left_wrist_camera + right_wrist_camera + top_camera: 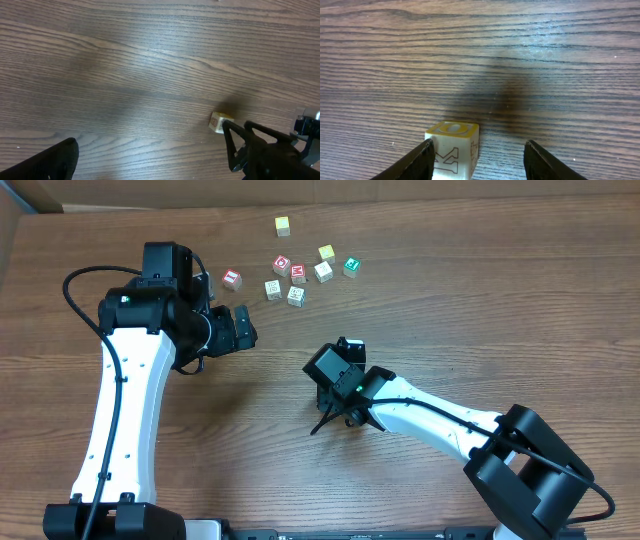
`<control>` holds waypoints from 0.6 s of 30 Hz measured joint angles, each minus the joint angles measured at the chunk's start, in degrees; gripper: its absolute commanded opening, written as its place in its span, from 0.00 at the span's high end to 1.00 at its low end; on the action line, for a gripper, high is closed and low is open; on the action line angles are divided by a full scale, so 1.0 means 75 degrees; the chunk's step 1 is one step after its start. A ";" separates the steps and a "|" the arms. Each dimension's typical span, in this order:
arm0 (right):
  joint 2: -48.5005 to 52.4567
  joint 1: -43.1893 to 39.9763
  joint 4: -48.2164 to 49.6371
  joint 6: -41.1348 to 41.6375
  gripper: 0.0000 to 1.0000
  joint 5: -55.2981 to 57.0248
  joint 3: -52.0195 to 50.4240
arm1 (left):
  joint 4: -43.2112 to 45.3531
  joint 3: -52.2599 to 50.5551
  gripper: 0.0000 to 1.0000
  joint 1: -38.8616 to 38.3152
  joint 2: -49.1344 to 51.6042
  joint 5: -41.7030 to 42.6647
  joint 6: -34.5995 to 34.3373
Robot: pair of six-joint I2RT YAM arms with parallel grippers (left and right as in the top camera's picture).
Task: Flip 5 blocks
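A small block (452, 150) with a yellow-ringed "O" on top and a "K" on its pale side stands on the table between the fingers of my right gripper (477, 160). It rests against the left finger, with a wide gap to the right finger, so the jaws are open. From overhead this gripper (347, 355) hides the block. Farther back lie a red-faced block (232, 278), two whitish blocks (272, 288) (296, 295), a green one (351, 266) and a yellowish one (283, 225). My left gripper (238, 330) is wide open over bare wood.
Red "D" (282, 264) and "M" (298, 274) cubes, another whitish cube (323, 272) and a yellow-green one (326, 252) sit in the same cluster. In the left wrist view a pale cube (220, 122) lies just beyond the right finger (245, 145).
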 measured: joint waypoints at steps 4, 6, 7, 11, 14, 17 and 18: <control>-0.0067 0.0000 -0.0020 -0.0020 0.41 -0.0003 0.0020 | 0.0000 0.0000 0.00 0.0000 0.0000 0.0000 0.0000; -0.0169 0.0000 -0.0061 -0.0020 0.41 -0.0009 0.0020 | 0.0000 0.0000 0.00 0.0000 0.0000 0.0000 0.0000; -0.0242 0.0000 -0.0076 -0.0017 0.41 -0.0017 0.0020 | 0.0000 0.0000 0.00 0.0000 0.0000 0.0000 0.0000; -0.0560 0.0000 -0.0038 -0.0020 0.42 -0.0271 0.0023 | 0.0000 0.0000 0.00 0.0000 0.0000 0.0000 0.0000; -0.0621 0.0003 0.0079 -0.0023 0.42 -0.0571 0.0079 | 0.0000 0.0000 0.00 0.0000 0.0000 0.0000 0.0000; -0.0621 0.0003 0.0082 -0.0052 0.42 -0.0656 0.0087 | 0.0000 0.0000 0.00 0.0000 0.0000 0.0000 0.0000; -0.0621 0.0003 0.0093 -0.0073 0.42 -0.0676 0.0087 | 0.0000 0.0000 0.00 0.0000 0.0000 0.0000 0.0000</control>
